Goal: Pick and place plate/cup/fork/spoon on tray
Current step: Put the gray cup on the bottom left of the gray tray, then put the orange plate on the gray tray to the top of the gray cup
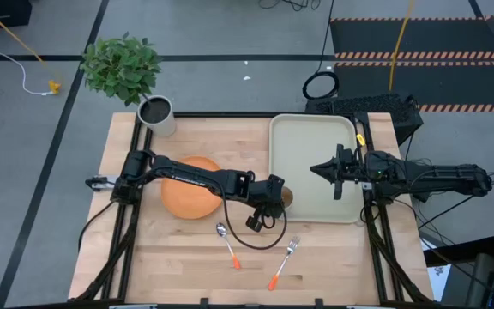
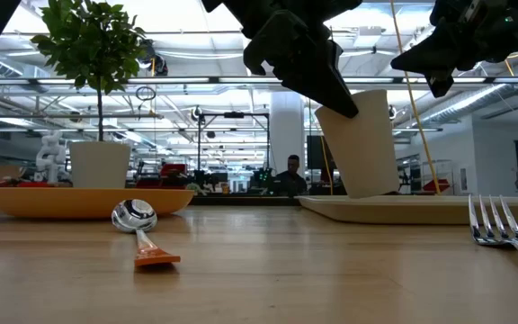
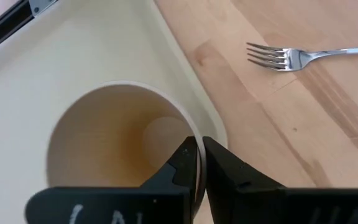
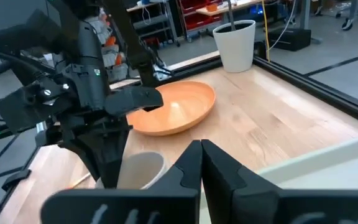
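While tilted over the tray's [image 1: 314,129] near-left corner, the cup [image 2: 360,144] hangs pinched by its rim in the left end effector [image 1: 274,199].

Plate [image 1: 191,196], spoon [image 1: 227,243] and fork [image 1: 284,262] lie on the counter [image 1: 333,257]; the right end effector [image 1: 324,170], fingers closed and empty, hovers over the tray.

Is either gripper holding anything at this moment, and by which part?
The left gripper pinches the cup by its rim wall, tilted over the tray edge. The right gripper holds nothing.
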